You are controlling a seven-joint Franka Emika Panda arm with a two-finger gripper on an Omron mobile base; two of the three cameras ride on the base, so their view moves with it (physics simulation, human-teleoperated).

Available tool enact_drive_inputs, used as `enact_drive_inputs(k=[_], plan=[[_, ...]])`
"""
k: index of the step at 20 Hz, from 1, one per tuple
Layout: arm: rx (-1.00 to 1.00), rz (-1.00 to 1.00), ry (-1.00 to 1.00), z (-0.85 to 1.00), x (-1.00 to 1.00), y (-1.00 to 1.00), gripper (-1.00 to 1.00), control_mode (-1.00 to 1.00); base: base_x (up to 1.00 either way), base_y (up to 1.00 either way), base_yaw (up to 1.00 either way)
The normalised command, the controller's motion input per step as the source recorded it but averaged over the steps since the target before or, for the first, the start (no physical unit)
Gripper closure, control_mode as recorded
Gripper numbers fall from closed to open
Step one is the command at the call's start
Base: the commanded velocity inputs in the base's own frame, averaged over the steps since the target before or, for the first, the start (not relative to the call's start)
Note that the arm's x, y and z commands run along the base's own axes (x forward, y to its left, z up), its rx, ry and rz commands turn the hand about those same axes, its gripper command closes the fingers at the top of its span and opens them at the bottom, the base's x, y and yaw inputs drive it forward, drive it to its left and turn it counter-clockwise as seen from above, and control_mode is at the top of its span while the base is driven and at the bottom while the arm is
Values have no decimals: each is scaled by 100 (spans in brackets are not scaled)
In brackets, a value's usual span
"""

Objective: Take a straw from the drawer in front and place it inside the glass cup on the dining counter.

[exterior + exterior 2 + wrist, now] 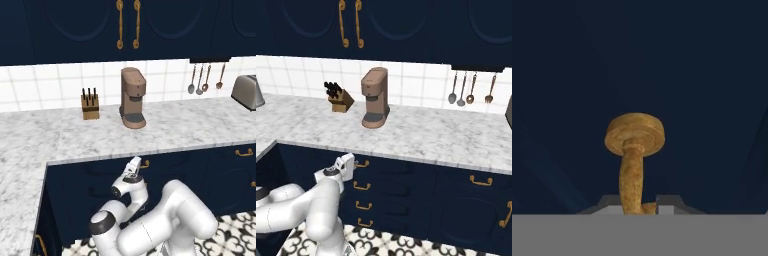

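The drawer (95,169) (396,167) is the topmost navy front under the marble counter, and it stands closed. Its brass handle (632,165) (361,163) juts out towards my hand. My gripper (142,163) (354,163) (638,206) is pressed up to that front, with one fingertip on each side of the handle's stem, closed against it. The straw, the glass cup and the dining counter are out of view.
On the marble counter (60,137) stand a knife block (90,105), a brown coffee machine (132,98) and a toaster (246,91). Utensils (200,80) hang on the tile wall. Lower navy drawers with brass handles (362,186) sit below. The counter wraps round on the left.
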Motion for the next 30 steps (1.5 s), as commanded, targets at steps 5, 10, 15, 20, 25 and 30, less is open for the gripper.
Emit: enact_drive_inputs(k=[5, 10, 15, 20, 25, 30], plan=[[-2, 6, -8, -10, -61, 29, 100, -100, 0, 0, 0], [0, 9, -2, -22, -97, 36, 100, -100, 0, 0, 0], [9, 7, 3, -4, -100, 29, 100, -100, 0, 0, 0], [13, 7, 10, 0, -99, 32, 100, -100, 0, 0, 0], [14, 7, 11, 0, -100, 32, 100, -100, 0, 0, 0], [16, 8, 11, 0, -100, 24, 100, -100, 0, 0, 0]])
